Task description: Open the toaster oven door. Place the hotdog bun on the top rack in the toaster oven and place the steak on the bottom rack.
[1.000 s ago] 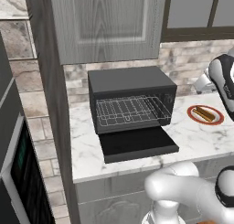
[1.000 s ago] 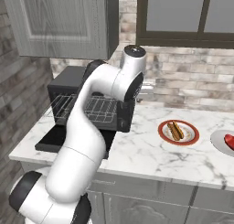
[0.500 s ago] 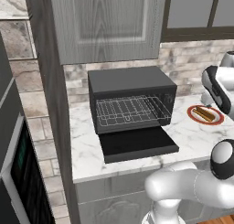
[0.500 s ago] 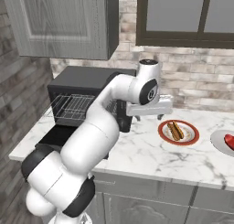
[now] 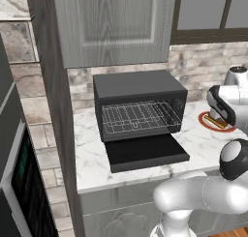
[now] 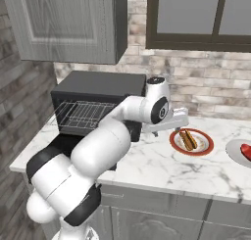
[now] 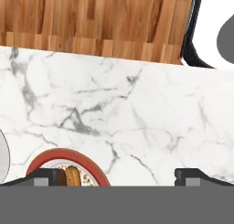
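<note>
On the counter, frame centre: the oven (image 5: 138, 108) is sitting under a grey cabinet (image 5: 114, 25), its black box taking the middle of the left base view and the left of the right base view.
Door: the door (image 5: 145, 153) is lying folded down flat in front of the cavity, below centre in the left base view.
Racks: the top rack (image 5: 135, 111) and bottom rack (image 5: 138, 126) are showing as two silver grids inside the cavity, one above the other, both bare.
Bun: the bun (image 6: 188, 138) is lying on a red-rimmed plate (image 6: 203, 149), right of centre in the right base view; in the hand view it is peeking up at the lower left.
Steak: the steak (image 6: 246, 151) is resting on a second dish (image 6: 234, 152) at the right edge of the right base view, just right of the plate.
Gripper: the gripper (image 7: 118, 176) is hovering over the marble counter (image 7: 137, 113) near the plate.
Fingers: the fingertips (image 7: 188, 174) are standing wide apart, gripping nothing.
</note>
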Tool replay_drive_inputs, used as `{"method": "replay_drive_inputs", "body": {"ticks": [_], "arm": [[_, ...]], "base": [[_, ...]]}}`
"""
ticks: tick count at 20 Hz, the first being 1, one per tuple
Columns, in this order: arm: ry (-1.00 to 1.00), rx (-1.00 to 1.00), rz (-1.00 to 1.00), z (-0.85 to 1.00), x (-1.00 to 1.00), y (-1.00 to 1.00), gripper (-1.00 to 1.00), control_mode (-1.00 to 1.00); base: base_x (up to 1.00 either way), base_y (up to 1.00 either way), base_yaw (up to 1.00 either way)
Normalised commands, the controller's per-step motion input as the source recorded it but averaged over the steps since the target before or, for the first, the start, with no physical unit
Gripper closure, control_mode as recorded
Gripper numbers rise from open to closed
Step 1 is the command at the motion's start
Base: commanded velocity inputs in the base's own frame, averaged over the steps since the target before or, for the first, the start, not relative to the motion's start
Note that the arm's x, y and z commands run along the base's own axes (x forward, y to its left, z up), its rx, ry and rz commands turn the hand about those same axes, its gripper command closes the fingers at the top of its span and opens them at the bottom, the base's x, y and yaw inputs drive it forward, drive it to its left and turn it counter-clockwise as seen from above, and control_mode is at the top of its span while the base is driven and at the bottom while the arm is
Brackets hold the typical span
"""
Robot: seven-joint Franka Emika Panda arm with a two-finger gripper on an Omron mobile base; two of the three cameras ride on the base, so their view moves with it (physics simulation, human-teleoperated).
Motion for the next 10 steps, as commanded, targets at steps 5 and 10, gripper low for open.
{"method": "replay_drive_inputs", "body": {"ticks": [5, 10], "arm": [[-0.10, -0.13, 0.02, -0.22, 0.32, -0.42, -1.00, -1.00], [0.00, -0.06, 0.06, -0.40, 0.37, -0.36, -1.00, -1.00]], "base": [[0.00, 0.00, 0.00], [0.00, 0.00, 0.00]]}}
